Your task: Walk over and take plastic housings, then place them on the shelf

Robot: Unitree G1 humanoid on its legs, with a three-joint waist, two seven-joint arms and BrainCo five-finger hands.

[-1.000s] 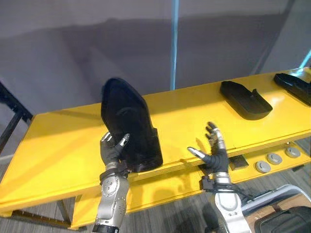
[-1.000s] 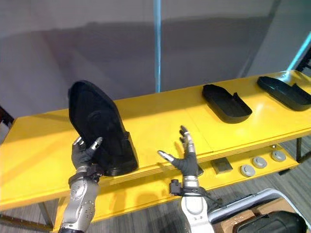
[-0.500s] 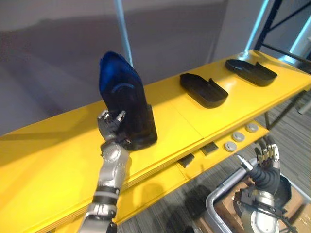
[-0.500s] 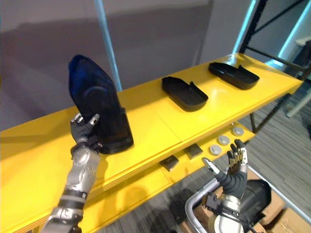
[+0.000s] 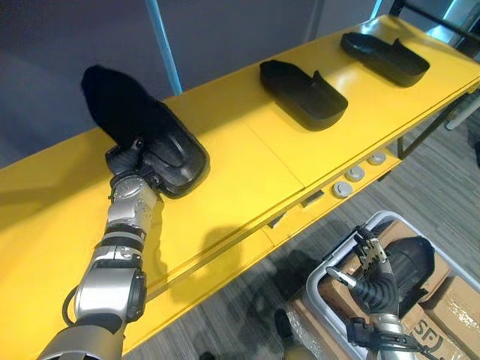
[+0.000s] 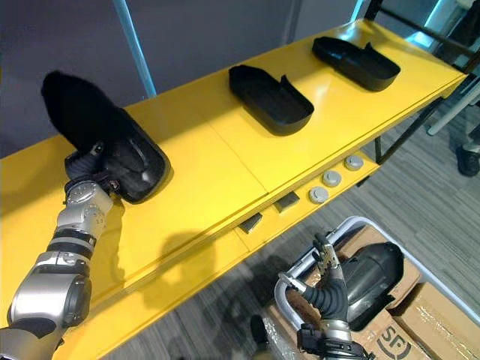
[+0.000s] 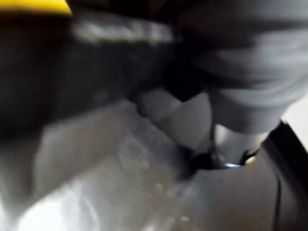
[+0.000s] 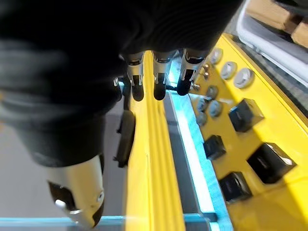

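Observation:
A large black plastic housing (image 5: pixel 146 135) lies tilted on the yellow table (image 5: pixel 247 172) at the left. My left hand (image 5: pixel 127 160) grips its near edge with curled fingers. Two more black housings rest open side up on the table, one in the middle (image 5: pixel 304 94) and one at the far right (image 5: pixel 386 56). My right hand (image 5: pixel 373 275) hangs open below the table's front, fingers (image 8: pixel 156 77) straight, holding nothing. It hovers beside another black housing (image 6: pixel 367 274) in a white-framed bin (image 5: pixel 324 270).
Cardboard boxes (image 5: pixel 446 319) sit in and around the bin on the grey floor. The table's lower shelf carries round discs (image 5: pixel 352 174) and small black blocks (image 6: pixel 286 201). A blue pole (image 5: pixel 163 45) rises behind the table.
The view has swung right and down. The housing in my left hand went from standing upright to leaning low on the table. My right hand dropped from the table edge to the bin.

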